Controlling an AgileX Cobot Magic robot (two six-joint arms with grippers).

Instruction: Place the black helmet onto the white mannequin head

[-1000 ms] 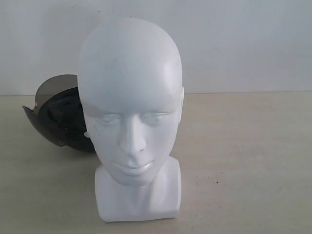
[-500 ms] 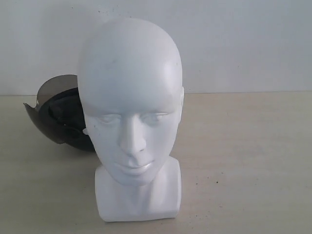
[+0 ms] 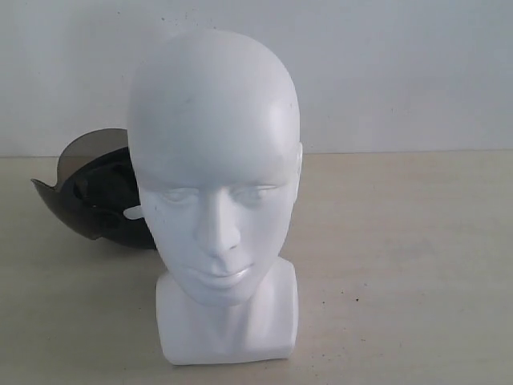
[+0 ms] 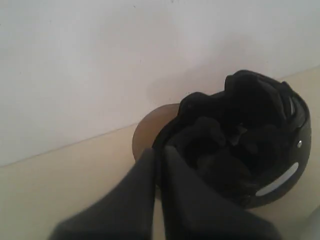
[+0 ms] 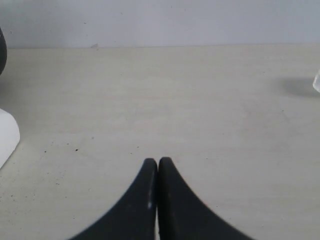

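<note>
1. Left gripper (image 4: 159, 151): jaws pressed together, tips at the helmet (image 4: 240, 150) rim; whether it holds it is unclear.
2. Right gripper (image 5: 158, 162): closed, empty, over the worktop (image 5: 210, 100).
3. Helmet lies by the worktop's wall edge, behind the head (image 3: 212, 160).

The mannequin head (image 3: 212, 160) is satin white all over, with a few faint specks. The helmet (image 3: 112, 204) is matte black, with black padding (image 4: 235, 145) inside, a pale grey stripe (image 4: 277, 186) on its shell and a smoky grey-brown, see-through visor (image 3: 88, 148). The worktop (image 3: 401, 257) is pale cream with faint streaks and a scatter of tiny dark specks, the wall (image 3: 401, 72) is plain white, and the left pincer (image 4: 159, 155) and right pincer (image 5: 158, 165) are both dark charcoal, nearly black.
</note>
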